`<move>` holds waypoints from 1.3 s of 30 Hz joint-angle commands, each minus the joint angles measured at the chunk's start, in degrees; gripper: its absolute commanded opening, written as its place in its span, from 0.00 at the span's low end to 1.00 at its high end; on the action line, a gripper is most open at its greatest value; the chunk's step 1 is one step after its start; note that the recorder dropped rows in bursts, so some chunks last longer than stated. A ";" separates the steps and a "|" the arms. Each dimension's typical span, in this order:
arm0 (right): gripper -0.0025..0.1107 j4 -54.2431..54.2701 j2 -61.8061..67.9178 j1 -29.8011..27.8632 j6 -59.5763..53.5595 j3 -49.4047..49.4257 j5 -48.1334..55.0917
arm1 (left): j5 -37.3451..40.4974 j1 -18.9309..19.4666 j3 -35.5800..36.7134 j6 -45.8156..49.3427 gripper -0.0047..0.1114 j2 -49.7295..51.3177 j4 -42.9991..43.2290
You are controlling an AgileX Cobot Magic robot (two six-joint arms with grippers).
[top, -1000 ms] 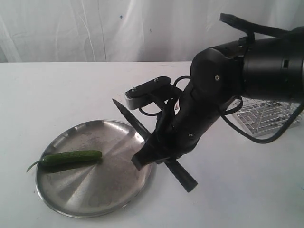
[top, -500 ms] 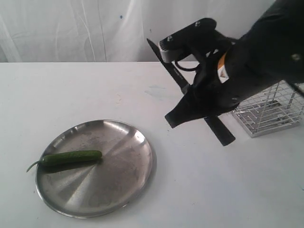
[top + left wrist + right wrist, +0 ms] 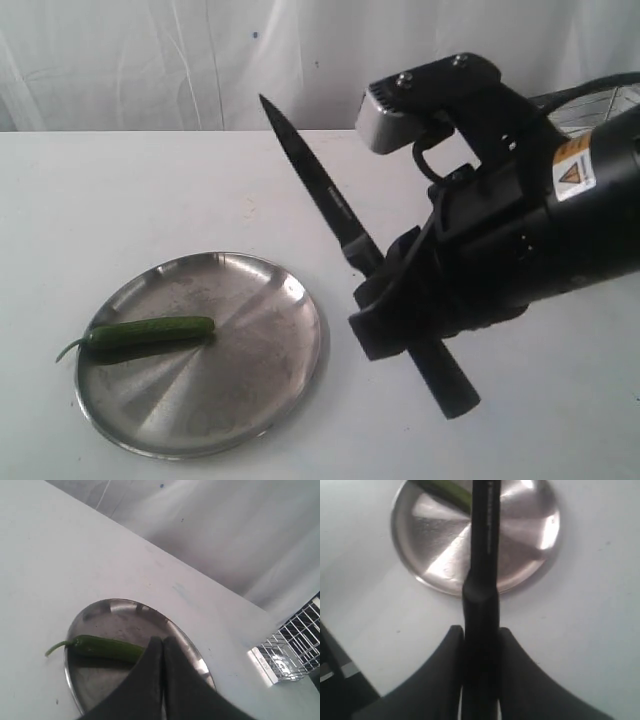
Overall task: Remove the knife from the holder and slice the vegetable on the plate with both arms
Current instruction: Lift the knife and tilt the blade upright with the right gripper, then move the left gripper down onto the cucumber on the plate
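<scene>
**A:** What's the setting?

**B:** A plain white desk (image 3: 150, 190), with a white curtain (image 3: 150, 60) hanging across the top of the exterior frame.

**A:** And the knife?

**B:** The knife (image 3: 318, 195) is off the desk, in the right hand (image 3: 390, 310), which is clamped on its black handle. The dark blade slants toward the upper middle of the frame. The handle's butt pokes out toward the lower right.

**A:** What do the wrist views add?

**B:** The right one looks along the blade to the plate (image 3: 270, 390) beyond. Only the left one shows the left hand (image 3: 161, 642), its fingers pressed together with nothing between them. It also shows part of the holder (image 3: 290, 647). In the exterior view the right arm (image 3: 560, 230) hides all but a few of its wires at the upper right.

**A:** The vegetable?

**B:** The vegetable (image 3: 150, 332) lies on the plate's left side, in the lower left of the frame, with its stem over the rim.
</scene>
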 commanded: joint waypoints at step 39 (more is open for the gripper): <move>0.02 8.26 14.45 0.13 -6.49 3.59 -10.31 | 12.71 -12.93 -39.76 55.36 0.04 78.54 51.74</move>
